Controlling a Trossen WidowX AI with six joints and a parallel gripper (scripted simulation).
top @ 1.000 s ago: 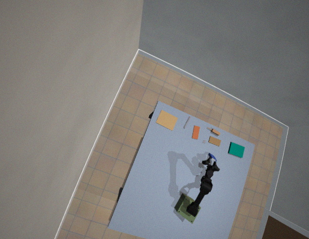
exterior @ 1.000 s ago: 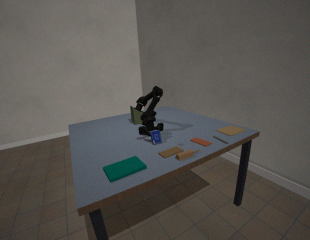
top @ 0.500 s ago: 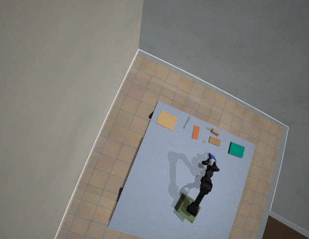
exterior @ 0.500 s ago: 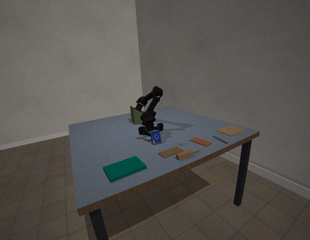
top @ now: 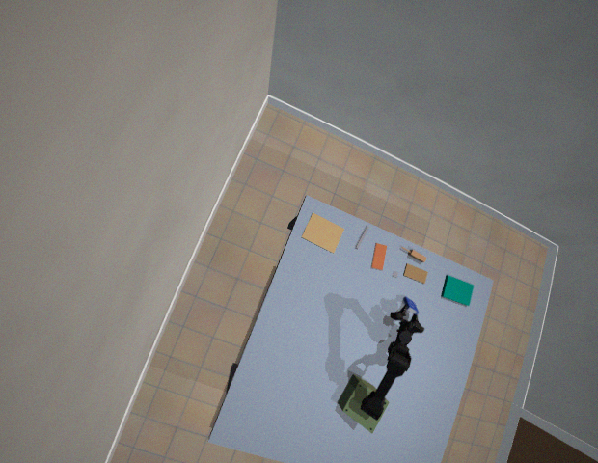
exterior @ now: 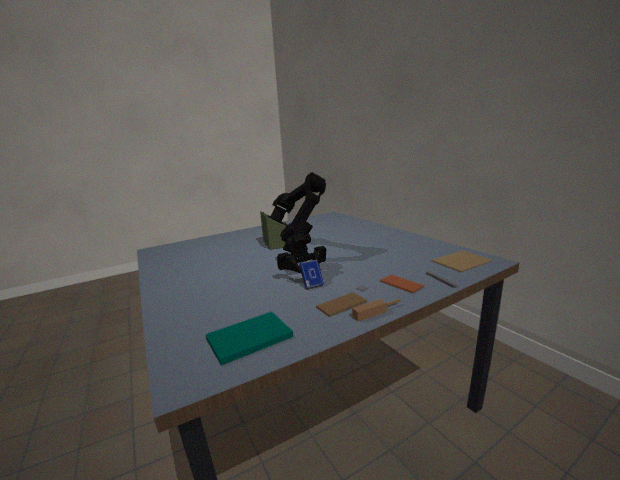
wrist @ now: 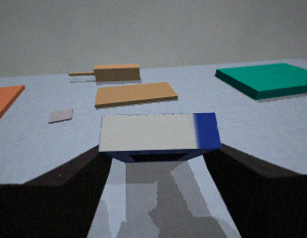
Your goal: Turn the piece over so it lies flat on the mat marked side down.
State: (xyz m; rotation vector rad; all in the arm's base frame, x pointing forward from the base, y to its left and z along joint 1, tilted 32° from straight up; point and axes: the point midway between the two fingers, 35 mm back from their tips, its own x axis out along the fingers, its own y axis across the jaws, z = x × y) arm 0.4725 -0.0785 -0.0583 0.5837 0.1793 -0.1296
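Blue piece stands tilted up on edge, gripped across its width in the claw; the face with a white outlined rectangle looks away from the arm. In the wrist view its pale edge with one blue end fills the gap between the dark fingers. Whether its lower edge touches the mat cannot be told.

The piece sits about mid-surface, well inside every edge. Open blue-grey ground lies to the arm's left and back toward the base. Ahead runs a row of flat things: tan slab nearest, small grey tile, wooden block with a handle, orange slab, thin stick, larger tan board. Green slab lies apart to the right, near the surface's front edge.

Arm reaches forward from the green base plate, elbow raised high, forearm angled down, claw held low near the surface.
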